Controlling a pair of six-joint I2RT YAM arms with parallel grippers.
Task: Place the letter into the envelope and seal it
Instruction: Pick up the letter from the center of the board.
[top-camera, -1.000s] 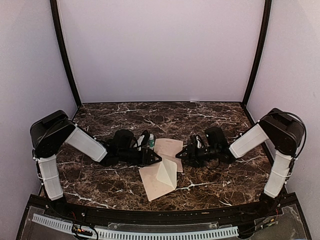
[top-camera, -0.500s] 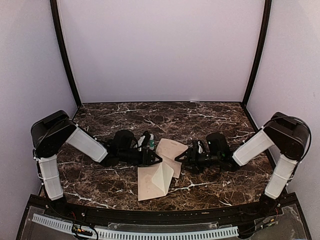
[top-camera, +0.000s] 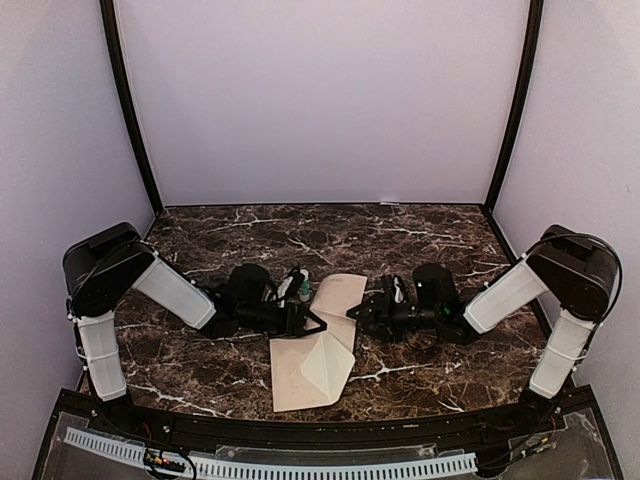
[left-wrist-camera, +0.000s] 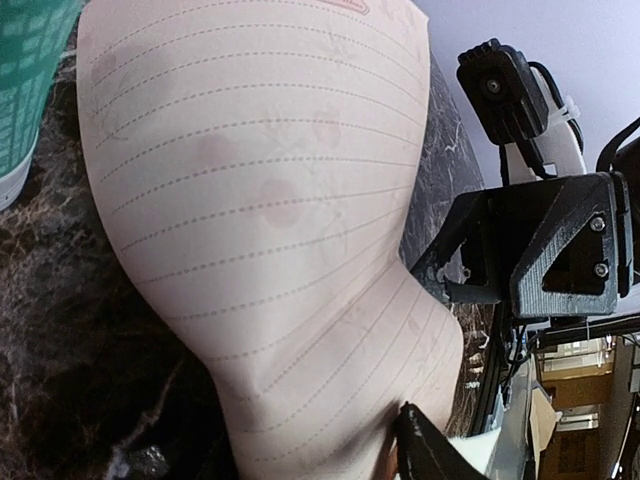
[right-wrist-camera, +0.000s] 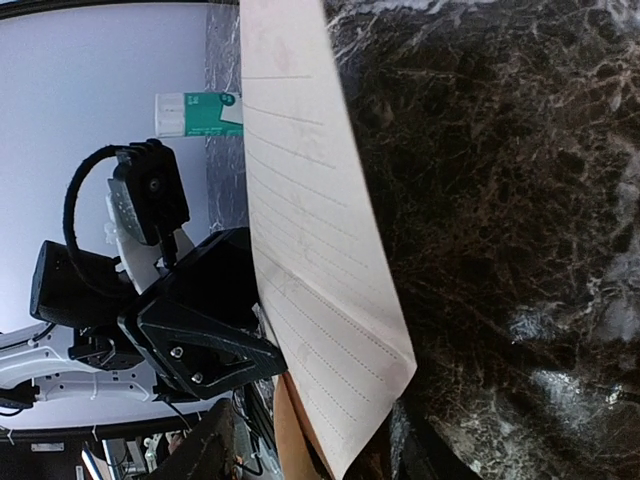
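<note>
Two black grippers face each other over the middle of the dark brown marble table (top-camera: 250, 235) in the top view. The left gripper (top-camera: 316, 322) and the right gripper (top-camera: 353, 312) have their tips on either side of the letter (top-camera: 338, 290), a thin sheet of pale tan-cream paper. Just nearer the arm bases lies the envelope (top-camera: 298, 380), small and cream-beige, flat on the marble with a paler triangular flap on its right half; its far edge meets the letter. A small green-and-white container (top-camera: 302, 287) stands just behind the left gripper.

From the left wrist, the letter fills the middle of the view. It is lined, faintly printed, bowed upward and narrowing toward one dark finger (left-wrist-camera: 425, 450) at the bottom edge. The second finger is hard to make out, but this gripper is apart, not clamped. The right gripper sits just beyond the sheet.

From the right wrist, the letter rises edge-on off the marble. Its lower corner hangs between two dark fingers (right-wrist-camera: 212, 448) that stand apart, not pinching it.
</note>
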